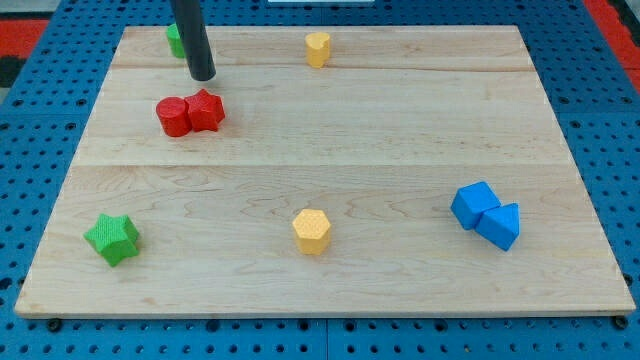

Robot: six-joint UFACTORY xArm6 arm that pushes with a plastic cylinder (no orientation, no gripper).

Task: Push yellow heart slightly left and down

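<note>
A yellow block (318, 48) that looks like the heart sits near the view's top edge of the wooden board (400, 120), a little left of centre. My tip (203, 76) is at the view's upper left, well to the left of that block and slightly below it, not touching it. The tip stands just above a red pair: a red cylinder (172, 116) and a red angular block (206, 109), which touch each other. A second yellow block (311, 231), with several flat sides, lies at the bottom centre.
A green block (176, 40) is partly hidden behind the rod at the top left. A green star (112, 238) lies at the bottom left. A blue cube (474, 204) and a blue triangular block (499, 225) touch at the right.
</note>
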